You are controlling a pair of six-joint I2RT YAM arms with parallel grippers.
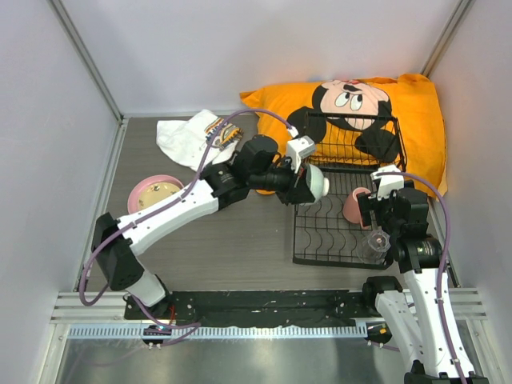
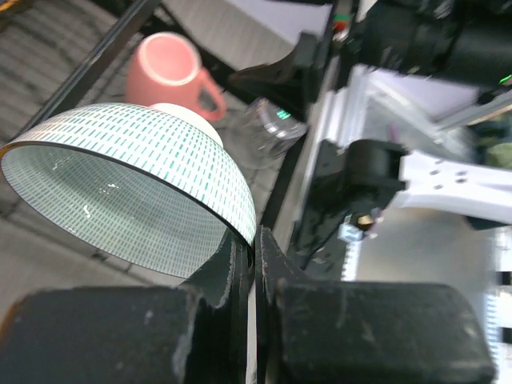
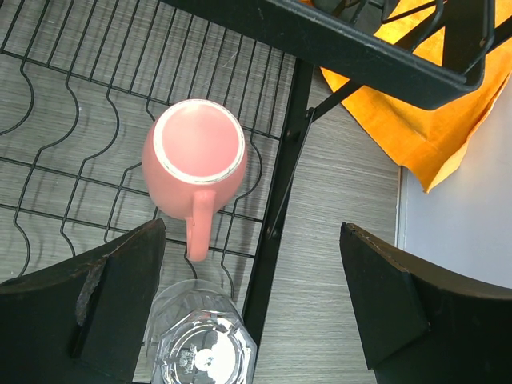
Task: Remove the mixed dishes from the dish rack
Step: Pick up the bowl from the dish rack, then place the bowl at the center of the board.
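My left gripper (image 2: pixel 254 240) pinches the bowl (image 2: pixel 120 176) by its rim, bowl tilted ahead of the fingers, which I judge lets it lift off the rack (image 3: pixel 286 160). My right gripper (image 3: pixel 250 240) gapes wide over the mug (image 3: pixel 196 156) and glass (image 3: pixel 200 344), holding nothing.

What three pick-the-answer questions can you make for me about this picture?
1. Where is the mug? A in the rack; B on the floor; C on a shelf.
2. What colour is the mug? A blue; B pink; C yellow.
3. What are the left jaws doing? A standing wide open; B shut on the bowl's rim; C holding a spoon.
Answers: 1 A, it sits on the rack's wires. 2 B, it is pink all over. 3 B, they pinch the bowl's edge.
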